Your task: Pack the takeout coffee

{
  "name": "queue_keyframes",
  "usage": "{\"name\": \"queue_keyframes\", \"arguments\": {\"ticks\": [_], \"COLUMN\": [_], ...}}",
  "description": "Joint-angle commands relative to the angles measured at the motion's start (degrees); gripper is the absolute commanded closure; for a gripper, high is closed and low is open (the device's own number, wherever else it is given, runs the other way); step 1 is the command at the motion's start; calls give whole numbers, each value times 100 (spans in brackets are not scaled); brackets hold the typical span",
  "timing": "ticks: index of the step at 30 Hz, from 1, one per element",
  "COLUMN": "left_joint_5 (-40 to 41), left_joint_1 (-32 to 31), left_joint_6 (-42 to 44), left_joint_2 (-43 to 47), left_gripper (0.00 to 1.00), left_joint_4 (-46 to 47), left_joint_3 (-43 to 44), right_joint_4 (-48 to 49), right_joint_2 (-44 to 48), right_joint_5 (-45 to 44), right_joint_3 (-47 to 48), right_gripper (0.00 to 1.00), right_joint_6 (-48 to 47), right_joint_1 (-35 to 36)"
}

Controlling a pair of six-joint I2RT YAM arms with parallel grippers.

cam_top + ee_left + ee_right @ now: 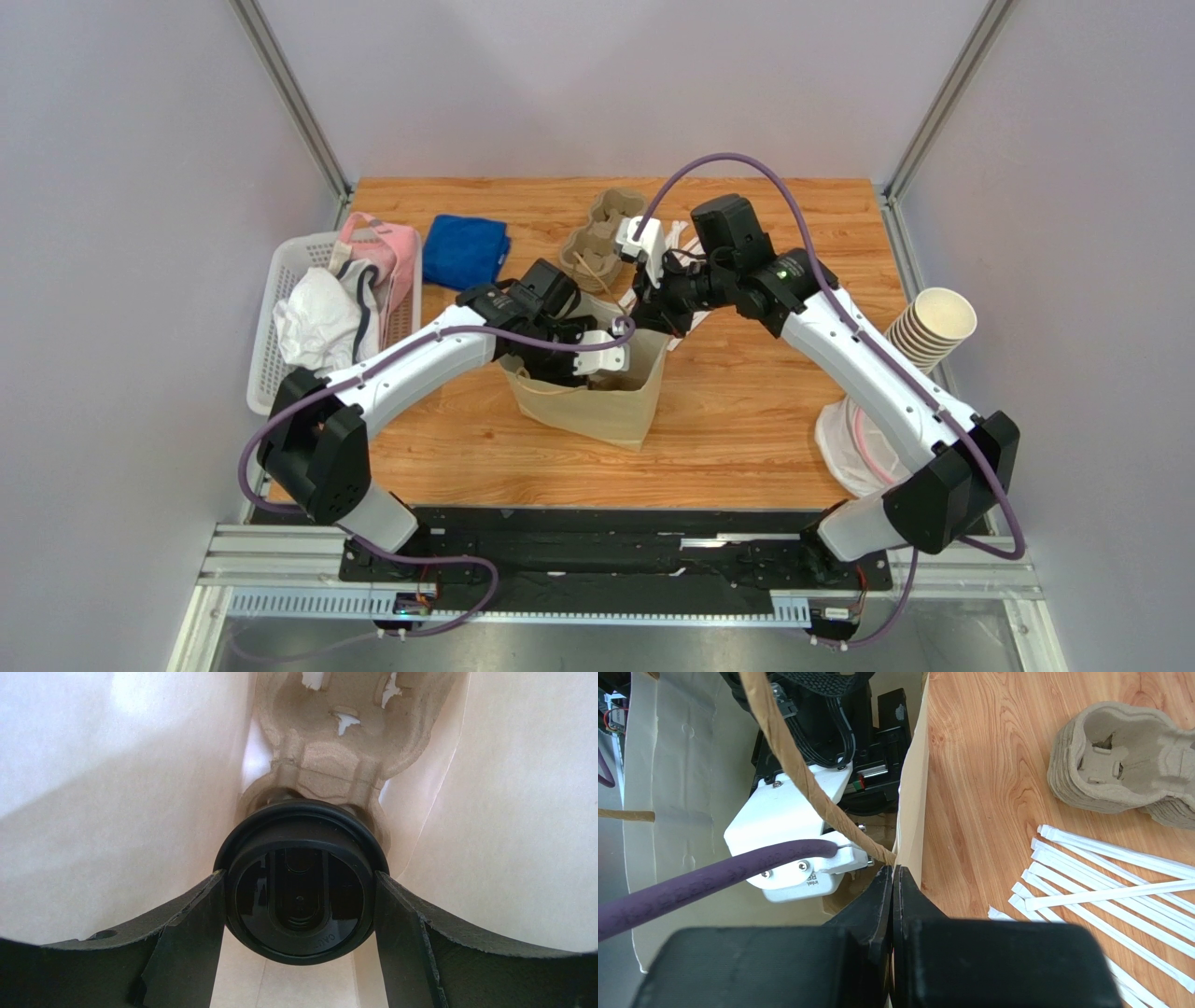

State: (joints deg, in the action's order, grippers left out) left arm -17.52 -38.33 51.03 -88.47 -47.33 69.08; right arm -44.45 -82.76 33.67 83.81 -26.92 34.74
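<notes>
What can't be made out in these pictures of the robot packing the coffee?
- Left wrist view: of the takeout coffee only the lid shows; it hides the cup body, so whether the cup sits in the pulp carrier is unclear.
- Top view: the left arm and the paper bag walls hide the cup entirely.
- Right wrist view: the white bracket on the left arm blocks the bag's floor.

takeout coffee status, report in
Left gripper closed on takeout coffee lid, inside paper bag. Right gripper shut, pinching bag rim. Pulp carrier directly beneath cup, no other obstruction seen.
</notes>
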Motion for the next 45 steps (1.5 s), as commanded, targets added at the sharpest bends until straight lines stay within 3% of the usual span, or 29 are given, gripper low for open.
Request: {"name": "queue_keyframes", "arguments": {"ticks": [1, 17, 26, 40, 41, 45], "left_joint_5": [64, 679, 688, 1084, 1066, 1005], "left_joint_1": [36, 36, -166, -492, -492, -492], "left_joint_6": [-58, -101, -391, -620, -611, -611], "left_joint_2": [-628, -1033, -488, 93, 93, 198], "left_gripper": [100, 100, 66, 47, 36, 33], "left_joint_4": [-127, 128, -312, -426, -452, -452], "left_joint_3": [-342, -624, 211, 510, 519, 563], "right_joint_4": [-214, -328, -363, -354, -354, -354], "right_joint_2": [-143, -460, -364, -319, -311, -267], "right_joint_5": [342, 403, 465, 518, 526, 570], "right_joint_3": [250, 399, 355, 294, 259, 232], "right_gripper": [100, 100, 100, 100, 100, 100], "right_joint_6": [-138, -288, -516, -701, -744, -806], "right_joint_1": [-64, -231, -240, -257, -266, -257]}}
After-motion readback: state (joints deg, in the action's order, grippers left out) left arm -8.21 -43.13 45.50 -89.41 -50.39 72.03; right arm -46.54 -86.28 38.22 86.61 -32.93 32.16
